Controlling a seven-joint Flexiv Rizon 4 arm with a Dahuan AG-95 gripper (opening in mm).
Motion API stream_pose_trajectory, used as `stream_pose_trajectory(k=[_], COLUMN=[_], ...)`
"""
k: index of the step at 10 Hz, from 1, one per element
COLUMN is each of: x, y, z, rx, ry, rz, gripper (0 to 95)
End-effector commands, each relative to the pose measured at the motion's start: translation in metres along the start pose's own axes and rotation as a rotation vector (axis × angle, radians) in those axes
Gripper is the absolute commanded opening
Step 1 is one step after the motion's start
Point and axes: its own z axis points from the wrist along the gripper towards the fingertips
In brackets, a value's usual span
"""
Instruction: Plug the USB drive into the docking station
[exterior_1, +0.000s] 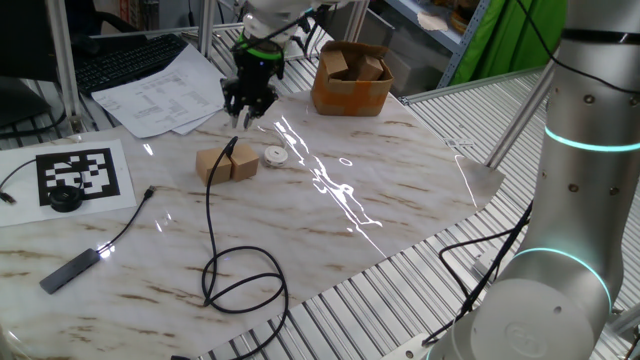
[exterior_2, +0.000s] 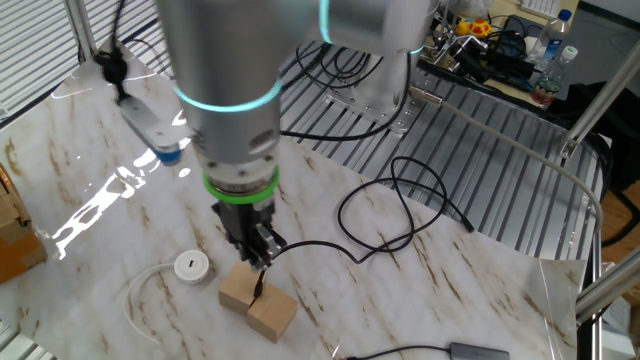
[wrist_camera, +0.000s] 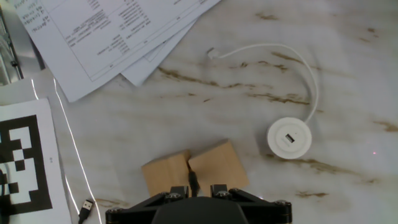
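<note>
Black USB drive (exterior_2: 258, 285) stands upright below my nearly closed gripper (exterior_2: 259, 262) fingers, between the tan blocks (wrist_camera: 194, 171); I see the docking station (wrist_camera: 289, 139) lying to their side, port up.

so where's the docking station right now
In the hand view the docking station, a small white disc with a white cord, lies on the marble table just right of the two tan wooden blocks.

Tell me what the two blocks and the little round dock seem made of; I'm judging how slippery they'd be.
The blocks look like bare wood: tan, matte, faint grain, no gloss. The round dock looks like smooth white plastic with a slight sheen, possibly painted metal; its centre holds a dark slot.
</note>
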Motion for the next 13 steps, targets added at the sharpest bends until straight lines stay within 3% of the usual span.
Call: stream_pose_trajectory(k=[1,5,10,13], x=[-0.003,-0.005,0.003,0.002], y=[0.002,0.001,0.007,0.007], z=[0.005,0.015,0.03,0.03], rx=[0.0,-0.006,0.0,0.014], ry=[0.004,0.004,-0.009,-0.013], rz=[-0.004,-0.012,-0.02,-0.042], gripper=[19.0,19.0,19.0,19.0])
